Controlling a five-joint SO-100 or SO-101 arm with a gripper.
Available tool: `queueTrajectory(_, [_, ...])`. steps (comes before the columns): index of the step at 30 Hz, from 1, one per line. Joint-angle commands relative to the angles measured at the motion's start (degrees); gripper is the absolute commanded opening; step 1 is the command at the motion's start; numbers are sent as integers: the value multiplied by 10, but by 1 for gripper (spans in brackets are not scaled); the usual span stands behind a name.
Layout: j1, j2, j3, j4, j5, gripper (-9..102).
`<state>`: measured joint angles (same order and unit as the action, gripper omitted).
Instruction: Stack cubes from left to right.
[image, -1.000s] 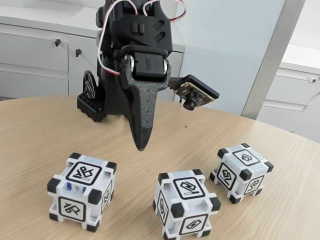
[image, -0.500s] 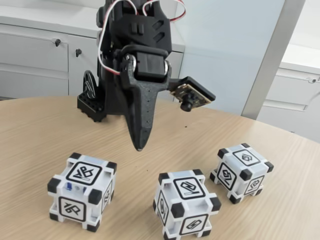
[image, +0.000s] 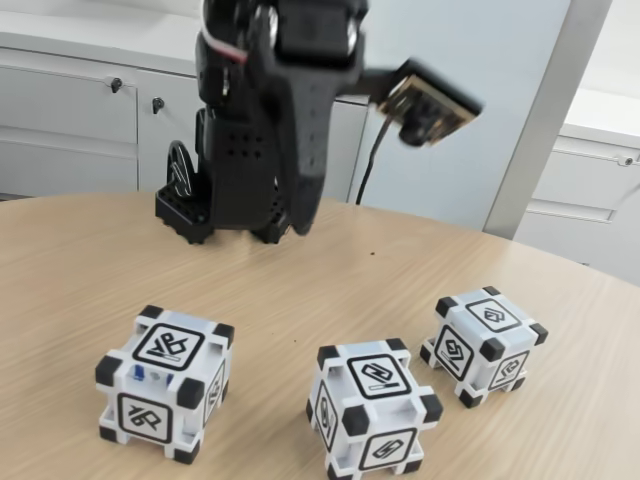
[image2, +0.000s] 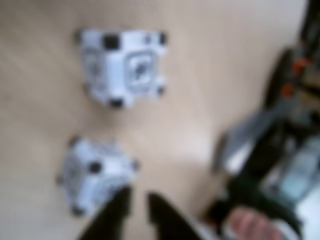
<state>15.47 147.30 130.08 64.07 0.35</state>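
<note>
**Arm lifted clear – no cube picked yet**

Fixed view: the gripper (image: 300, 215) now sits higher than a second ago. Then its dark tip hung low over the table, between the left cube (image: 165, 383) and the middle cube (image: 372, 408); now the tip is back up by the arm base (image: 185, 205), motion-blurred. Fingers read as one dark wedge here, so this view does not settle their state. All three cubes are unmoved: left, middle and right cube (image: 485, 345) stand singly on the table (image: 80, 270), well apart, none stacked. Judgement: stacking has not begun; the rise looks like repositioning before a first approach.

Room: open tabletop around each cube. The left and middle cubes stand near the picture's lower edge; the table rim curves away behind the right cube.

Wrist view: heavily blurred. Two cubes show – one upper (image2: 122, 67), one lower (image2: 95, 175). The gripper (image2: 137, 207) enters from the bottom edge, fingertips apart with a narrow gap, holding nothing, just beside the lower cube. Bare wood lies between the cubes and the arm hardware at right.
</note>
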Motion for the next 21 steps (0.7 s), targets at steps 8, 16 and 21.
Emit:
queueTrajectory(8, [-18,-344,-313,93,-53,23])
queueTrajectory(16, [-208,-351,-364,246,73,34])
queueTrajectory(21, [-306,-352,-364,247,194,37])
